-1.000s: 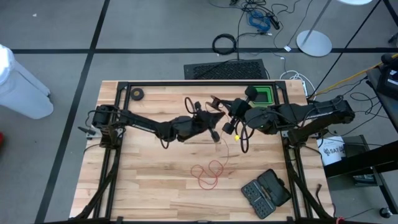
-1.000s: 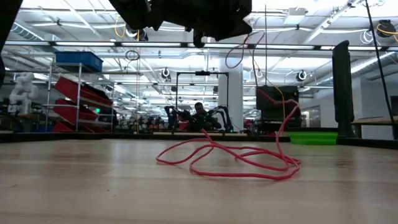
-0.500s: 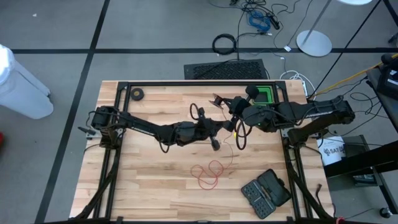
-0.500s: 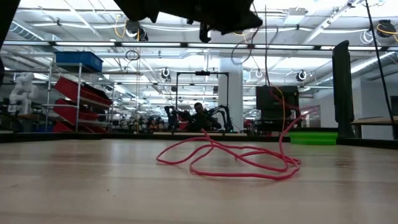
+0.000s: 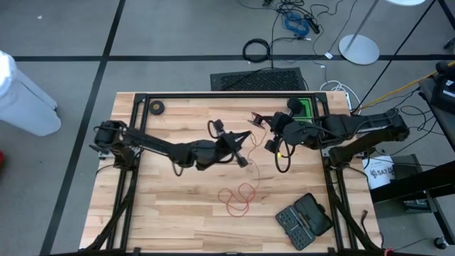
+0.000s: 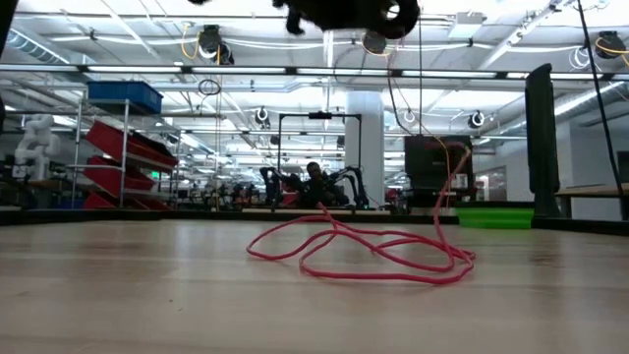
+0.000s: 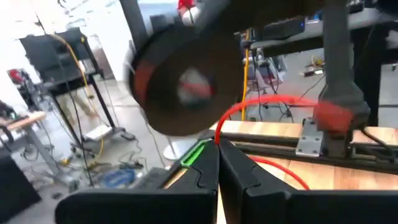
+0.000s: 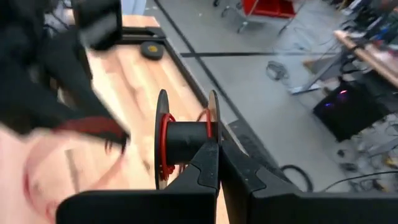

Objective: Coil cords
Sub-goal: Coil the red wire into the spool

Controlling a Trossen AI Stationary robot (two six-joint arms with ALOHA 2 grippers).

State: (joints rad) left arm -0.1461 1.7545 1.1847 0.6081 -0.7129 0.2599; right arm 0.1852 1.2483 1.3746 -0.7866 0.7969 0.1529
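Observation:
The thin red cord lies in loose loops on the wooden table, and they also show in the low view. One strand rises from the loops toward the grippers. Its black reel, with a few red turns on the hub, is held above the table's far middle by my right gripper, which is shut. My left gripper is shut on the cord just beside the reel, and in the high view it shows at the table's middle. My left gripper pinches a single strand of the red cord between its two fingertips, coming in about level. The cord leaves the tips and arcs over toward the reel in a slack curve, clear of the table. My right gripper is shut on the reel at the rim of one flange, next to the hub. The fingertips themselves hide the exact spot. The reel is lifted clear of the table, its two flanges on edge.
A black case of bits lies open at the near right. A green tray sits at the far right and a small black roll at the far left. Black frame rails border the table.
My left gripper has risen and rolled about its own axis while staying shut on the cord. My right gripper has shifted a little to the right with the reel. The small loop that hung below the grippers has been drawn up; the loops on the table have stayed put.

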